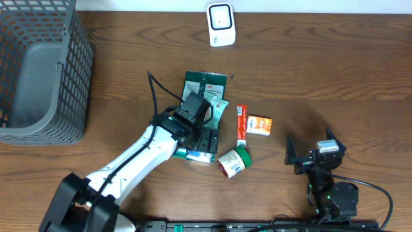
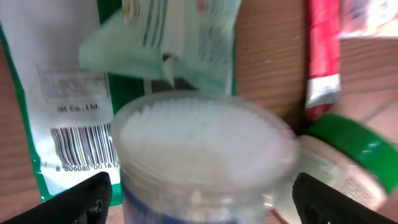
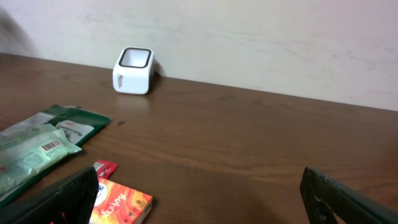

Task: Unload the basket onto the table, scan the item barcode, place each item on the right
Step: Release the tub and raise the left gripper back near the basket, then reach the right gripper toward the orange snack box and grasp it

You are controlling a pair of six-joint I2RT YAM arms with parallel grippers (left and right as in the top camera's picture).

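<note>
At the tabletop's left edge, toward the far corner, stands a grey mesh basket (image 1: 71,77), well apart from the work. Near the middle of the tabletop our left gripper (image 2: 211,199) hangs over a clear tub (image 2: 199,143) packed with something white, and we take this tub as the item to scan. The jaws stand wide apart, one finger on either side of the tub. We cannot see either pad pressing on its wall, so we judge it not yet held.

The tub stands at the near end of a green pouch (image 1: 205,84) that carries a printed barcode (image 2: 81,146), beside a pale green packet (image 2: 180,37). Whether it overlaps them we cannot tell.

To grasp well, we should centre the tub between the fingers, come low enough to catch the wall below the rim, and close gently, since thin plastic may bow or slip. No barcode shows on the tub from here, so once it is lifted we expect to turn it until its label faces the white scanner (image 1: 220,24) at the far edge.

A jar with a green lid (image 1: 233,161) lies on its side just beside the tub, and a straight lift should avoid nudging it. Further right lie a red sachet (image 1: 242,122) and an orange box (image 1: 259,124). Near the front edge our right gripper (image 3: 199,199) sits with jaws apart, holding nothing.
</note>
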